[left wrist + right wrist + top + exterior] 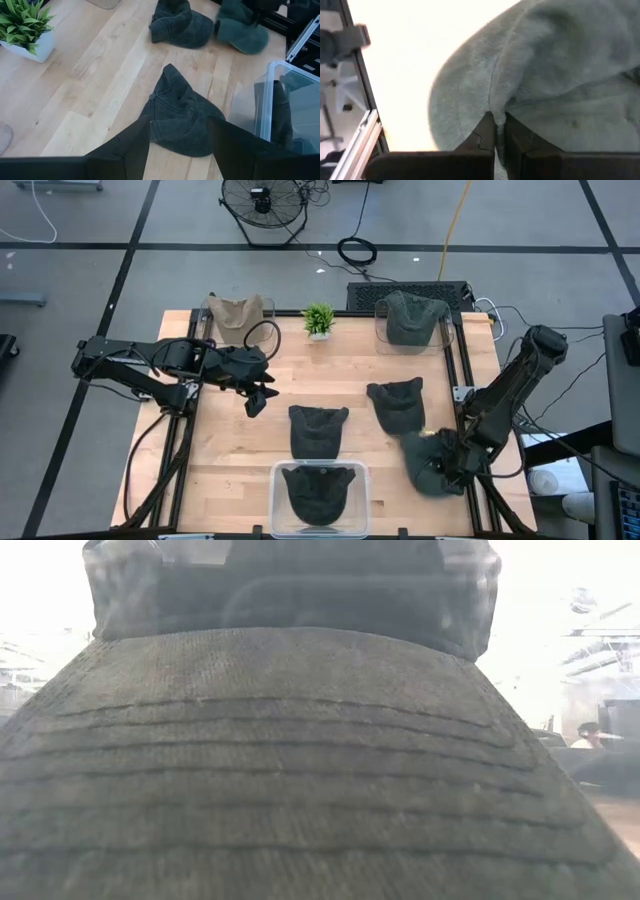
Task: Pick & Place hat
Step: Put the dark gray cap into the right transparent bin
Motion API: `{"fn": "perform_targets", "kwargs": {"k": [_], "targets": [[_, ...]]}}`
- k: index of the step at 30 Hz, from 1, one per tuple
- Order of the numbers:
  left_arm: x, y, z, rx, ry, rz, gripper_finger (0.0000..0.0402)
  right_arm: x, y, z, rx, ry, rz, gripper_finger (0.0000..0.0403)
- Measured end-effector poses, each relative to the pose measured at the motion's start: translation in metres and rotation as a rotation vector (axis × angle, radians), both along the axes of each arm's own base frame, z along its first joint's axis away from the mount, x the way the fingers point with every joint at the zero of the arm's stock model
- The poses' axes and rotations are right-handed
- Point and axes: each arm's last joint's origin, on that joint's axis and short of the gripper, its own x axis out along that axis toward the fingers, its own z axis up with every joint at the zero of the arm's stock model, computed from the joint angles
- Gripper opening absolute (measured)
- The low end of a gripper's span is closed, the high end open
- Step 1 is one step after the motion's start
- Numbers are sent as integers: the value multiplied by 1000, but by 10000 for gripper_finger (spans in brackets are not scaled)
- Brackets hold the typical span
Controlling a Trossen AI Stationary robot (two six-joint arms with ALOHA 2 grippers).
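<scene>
Several hats lie on the wooden table point(220, 460). A dark green hat point(424, 467) is at the near right, and my right gripper point(447, 463) is shut on it point(499, 126). My left gripper point(258, 395) hangs open above the table's left half. In its wrist view the fingers point(177, 147) frame a dark hat point(182, 117) lying flat below, without touching it. That hat point(318, 428) is at the table's middle. Another dark hat point(397, 405) lies to its right. My right gripper pinches a raised fold of the green hat's crown cloth point(496, 111) between its two shut fingers. The fingers come from above, slanting steeply down. The cloth bunches up into the pinch, and the rest of the hat spreads out below; whether it is clear of the table I cannot tell.
A clear bin point(278, 505) at the near edge holds a dark hat point(320, 490), which fills the low view point(300, 770). A second clear container point(440, 340) at the far right holds a green hat point(410, 318). A tan hat point(235, 313) and a small plant point(319, 320) stand at the far edge.
</scene>
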Motion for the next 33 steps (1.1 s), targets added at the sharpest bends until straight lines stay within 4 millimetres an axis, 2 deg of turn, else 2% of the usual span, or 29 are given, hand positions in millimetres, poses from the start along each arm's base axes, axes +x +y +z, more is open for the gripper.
{"fn": "perform_targets", "kwargs": {"k": [6, 9, 16, 21, 26, 33], "targets": [[0, 0, 0, 0, 0, 0, 202, 0, -14, 47, -27, -104, -35, 1], [0, 0, 0, -1, 0, 1, 202, 4, -14, 66, -31, -185, -5, 1], [0, 0, 0, -1, 0, 1, 202, 9, -18, 102, -98, -234, 75, 0], [0, 0, 0, -1, 0, 1, 202, 10, -26, 116, -147, -247, 68, 0], [0, 0, 0, -1, 0, 1, 202, 9, -31, 121, -159, -244, 64, 0], [0, 0, 0, -1, 0, 1, 202, 4, -50, 130, -179, -308, -61, 0]]}}
